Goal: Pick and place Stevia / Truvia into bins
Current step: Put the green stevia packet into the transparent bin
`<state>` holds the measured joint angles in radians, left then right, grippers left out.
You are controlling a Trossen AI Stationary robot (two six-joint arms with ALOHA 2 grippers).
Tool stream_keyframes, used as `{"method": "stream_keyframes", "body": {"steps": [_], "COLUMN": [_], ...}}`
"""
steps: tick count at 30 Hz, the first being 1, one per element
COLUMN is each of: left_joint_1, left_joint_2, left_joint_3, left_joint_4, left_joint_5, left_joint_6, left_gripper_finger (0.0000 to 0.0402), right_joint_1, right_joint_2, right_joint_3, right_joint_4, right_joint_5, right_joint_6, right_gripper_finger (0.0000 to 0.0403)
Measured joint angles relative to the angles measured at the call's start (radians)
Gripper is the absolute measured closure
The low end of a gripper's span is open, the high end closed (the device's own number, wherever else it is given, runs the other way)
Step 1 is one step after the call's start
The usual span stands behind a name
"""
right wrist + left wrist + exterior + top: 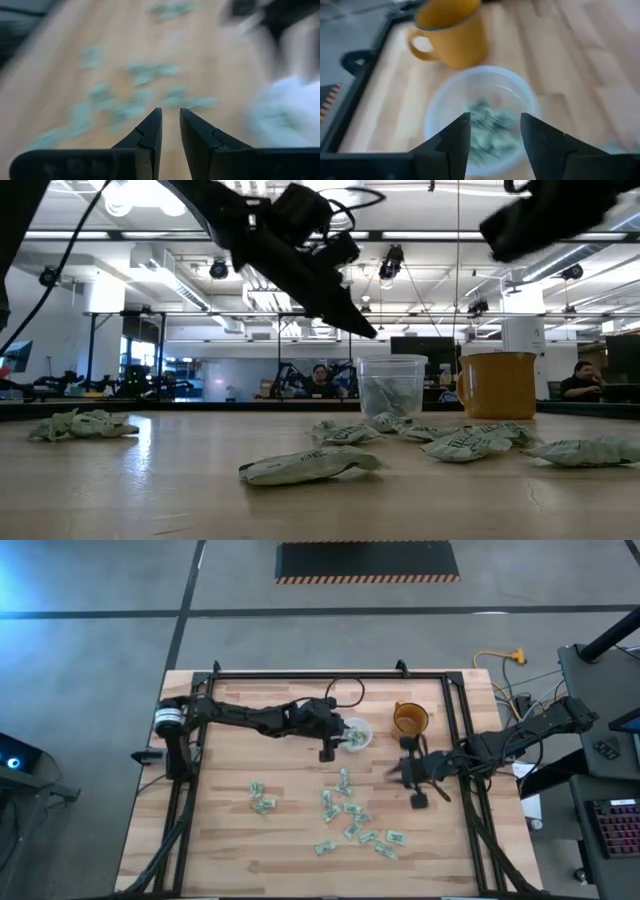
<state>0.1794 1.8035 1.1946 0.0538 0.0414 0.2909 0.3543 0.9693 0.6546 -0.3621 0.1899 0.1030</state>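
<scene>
Hovering just above the translucent cup (356, 734), the left gripper (495, 137) holds its fingers moderately apart with nothing between them, and green-and-white sachets (490, 125) already lie in the cup's bottom. On the worktop (220, 840), seen from overhead, the cup sits at about 12 o'clock from the centre, with the orange mug (410, 718) just beside it toward 3 o'clock. Most of the loose sachets (352, 815) are scattered at about 6 o'clock from the cup, and a smaller cluster (260, 798) lies toward 8 o'clock. The right gripper (170, 130) hangs over the worktop at 5 o'clock from the mug, its fingers narrow, nearly together, gripping nothing.
</scene>
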Motion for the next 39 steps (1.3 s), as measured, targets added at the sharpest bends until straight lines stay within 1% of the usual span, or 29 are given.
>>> {"method": "stream_keyframes", "body": {"steps": [2, 3, 5, 9, 11, 14, 18, 23, 26, 31, 36, 39], "left_joint_1": [-0.015, -0.024, -0.048, -0.104, -0.132, -0.175, -0.221, -0.251, -0.264, -0.293, -0.325, -0.341], "left_joint_2": [-0.039, -0.059, -0.097, -0.155, -0.172, -0.187, -0.188, -0.188, -0.188, -0.188, -0.188, -0.189], "left_joint_3": [-0.005, -0.008, -0.017, -0.029, -0.032, -0.04, -0.039, -0.039, -0.039, -0.041, -0.072, -0.095], "left_joint_4": [-0.092, -0.141, -0.238, -0.365, -0.382, -0.411, -0.403, -0.406, -0.416, -0.47, -0.475, -0.474], "left_joint_5": [0.014, 0.018, 0.02, 0.024, 0.024, 0.022, 0.021, 0.019, 0.019, 0.019, 0.016, 0.014], "left_joint_6": [0.0, -0.001, -0.02, -0.059, -0.076, -0.079, -0.078, -0.078, -0.097, -0.132, -0.177, -0.181], "left_gripper_finger": [0.0242, 0.0242, 0.0242, 0.0242, 0.0242, 0.0242, 0.0242, 0.0242, 0.0242, 0.0242, 0.0242, 0.0242], "right_joint_1": [0.013, 0.027, 0.067, 0.156, 0.202, 0.26, 0.334, 0.398, 0.414, 0.438, 0.447, 0.447], "right_joint_2": [0.001, 0.001, 0.001, 0.001, 0.003, 0.003, 0.016, 0.082, 0.142, 0.266, 0.419, 0.5], "right_joint_3": [-0.034, -0.055, -0.106, -0.189, -0.222, -0.266, -0.326, -0.361, -0.363, -0.307, -0.211, -0.133], "right_joint_4": [0.003, 0.007, 0.032, 0.071, 0.096, 0.202, 0.337, 0.409, 0.497, 0.511, 0.487, 0.406], "right_joint_5": [-0.134, -0.169, -0.19, -0.191, -0.191, -0.179, -0.102, -0.032, -0.029, -0.029, -0.03, -0.027], "right_joint_6": [0.066, 0.101, 0.167, 0.281, 0.346, 0.413, 0.421, 0.422, 0.422, 0.422, 0.42, 0.418], "right_gripper_finger": [0.0344, 0.0344, 0.0344, 0.0344, 0.0344, 0.0344, 0.0344, 0.0344, 0.0344, 0.0344, 0.0344, 0.0344]}}
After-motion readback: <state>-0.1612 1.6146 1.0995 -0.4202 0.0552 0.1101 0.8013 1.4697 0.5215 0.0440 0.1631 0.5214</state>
